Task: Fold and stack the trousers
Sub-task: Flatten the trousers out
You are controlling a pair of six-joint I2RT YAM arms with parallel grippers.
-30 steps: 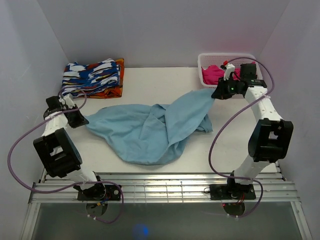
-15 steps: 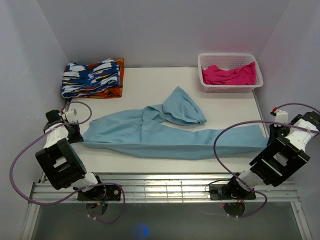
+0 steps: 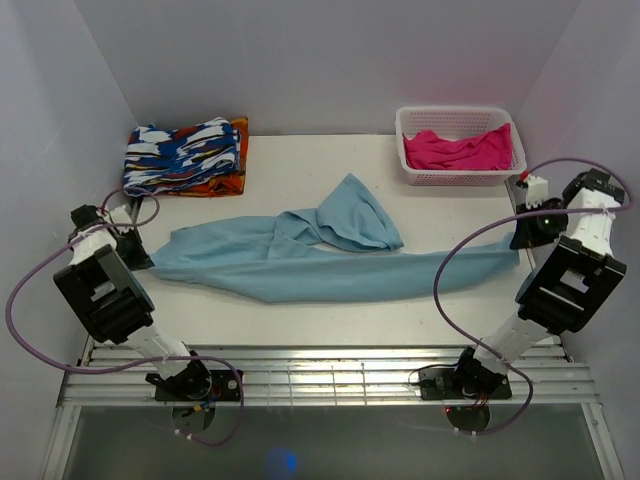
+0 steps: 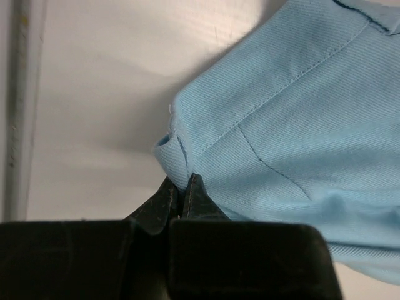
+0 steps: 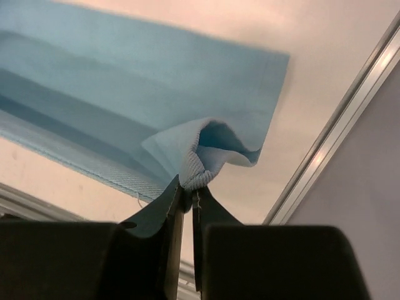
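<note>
The light-blue trousers (image 3: 320,268) lie stretched across the table from left to right, with one leg bunched in a fold at the back middle (image 3: 350,215). My left gripper (image 3: 135,255) is shut on the trousers' left end; in the left wrist view its jaws (image 4: 182,187) pinch a seamed corner of the cloth (image 4: 281,125). My right gripper (image 3: 520,238) is shut on the right end; in the right wrist view its jaws (image 5: 189,190) pinch a bunched edge of the cloth (image 5: 125,94).
A folded blue-white-orange patterned cloth (image 3: 185,155) lies at the back left. A white basket (image 3: 405,145) with a pink garment (image 3: 460,150) stands at the back right. Walls close in on both sides; a metal rail (image 5: 337,125) runs along the right table edge.
Both arms have pulled apart, so the trousers went from a crumpled heap to a long stretched strip. Since half a second ago the right gripper moved back and the left moved further left.
</note>
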